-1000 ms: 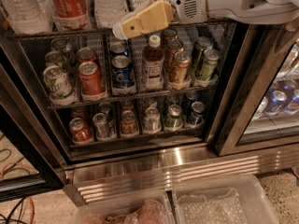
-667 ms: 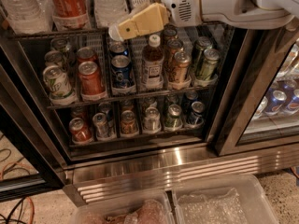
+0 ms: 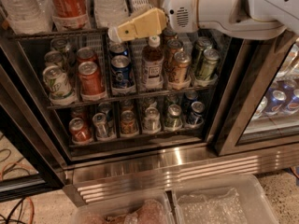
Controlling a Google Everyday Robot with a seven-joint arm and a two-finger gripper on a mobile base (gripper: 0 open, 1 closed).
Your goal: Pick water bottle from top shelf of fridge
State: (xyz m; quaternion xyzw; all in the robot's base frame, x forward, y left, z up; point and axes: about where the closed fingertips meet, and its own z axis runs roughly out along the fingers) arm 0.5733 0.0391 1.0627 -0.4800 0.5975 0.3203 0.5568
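Hand (image 3: 122, 31): open. Position: front edge of top shelf (image 3: 56, 33) of fridge (image 3: 163, 171), just below water bottle (image 3: 110, 3), right of cola bottle (image 3: 70, 1). Bottle probably heavy, thin-walled, slippery. Grip ribbed lower body.

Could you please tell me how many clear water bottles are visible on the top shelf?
2 water bottles: one at the far left, one right of the cola bottle, just above the gripper. Others may be hidden behind them or the arm.
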